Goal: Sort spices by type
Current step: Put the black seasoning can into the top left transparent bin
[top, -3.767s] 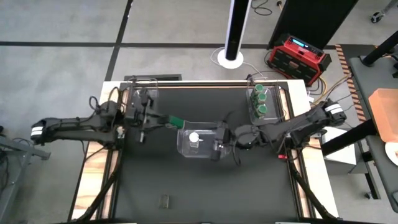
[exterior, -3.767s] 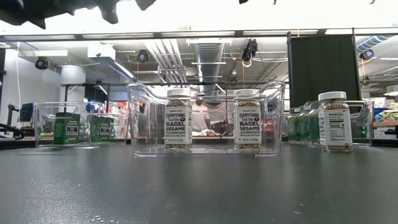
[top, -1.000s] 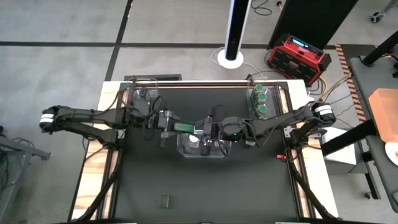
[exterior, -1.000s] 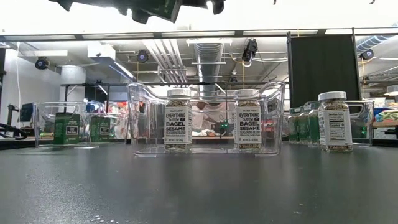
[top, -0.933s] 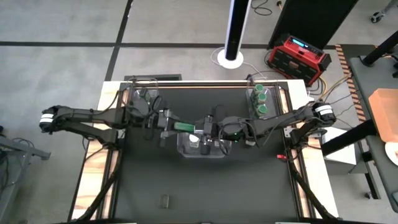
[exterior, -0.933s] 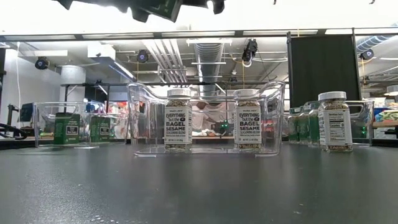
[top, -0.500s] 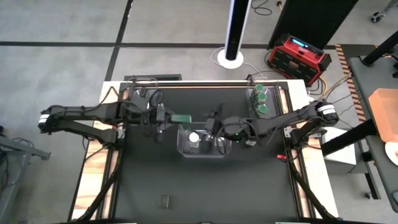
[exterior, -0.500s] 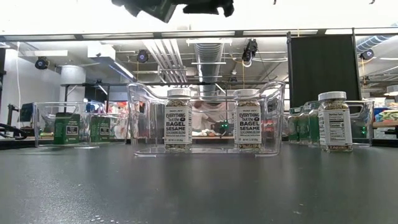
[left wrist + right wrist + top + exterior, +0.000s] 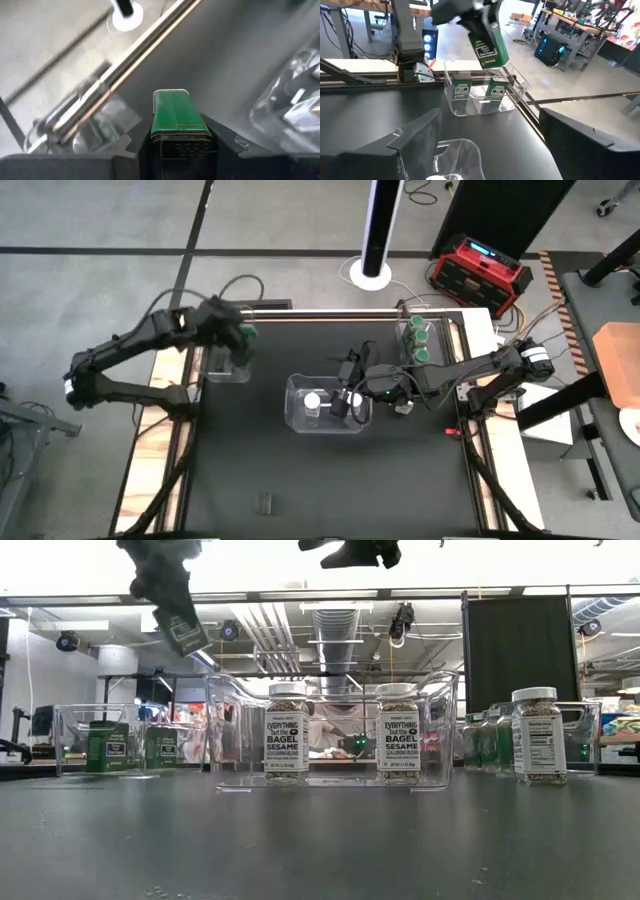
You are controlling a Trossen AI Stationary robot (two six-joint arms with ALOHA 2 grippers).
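High view: left gripper (image 9: pixel 237 337) is above the left bin (image 9: pixel 226 363) at the worktop's (image 9: pixel 260 450) far-left corner, carrying a green spice tin (image 9: pixel 243 335). Right gripper (image 9: pixel 346 394) hangs over the centre bin (image 9: pixel 325 406), just beside a white-lidded jar (image 9: pixel 313 401) standing in it; jaw state not readable here. Right bin (image 9: pixel 418 343) at far right holds green-lidded jars (image 9: pixel 421 356).

Low view: green tin (image 9: pixel 182 632) is held tilted, up in the air above the left bin (image 9: pixel 105 739), which already has two green tins (image 9: pixel 106 745) inside. Centre bin (image 9: pixel 330 730) holds two bagel-sesame jars (image 9: pixel 288 734). One white-lidded jar (image 9: pixel 538 736) stands at right, in front of the right bin; inside or outside it, cannot tell.

Left wrist view: gripper (image 9: pixel 176 150) clamped on the green tin (image 9: pixel 174 113), fingers on both sides.

Right wrist view: both fingers (image 9: pixel 415 142) spread wide, nothing between them. Far off, the left arm holds the tin (image 9: pixel 487 45) above the left bin (image 9: pixel 480 95) w/ two tins in it.

Progress (judged): mostly sorted. Three types grouped by bin; this tin's drop is the step in hand, and the lone jar at right may be outstanding.

Vs. earlier: approx. 0.5 s ago the left gripper w/ tin was near the centre bin's left edge; it has since swung back and left to above the left bin. Right gripper has shifted little. Bin contents unchanged.
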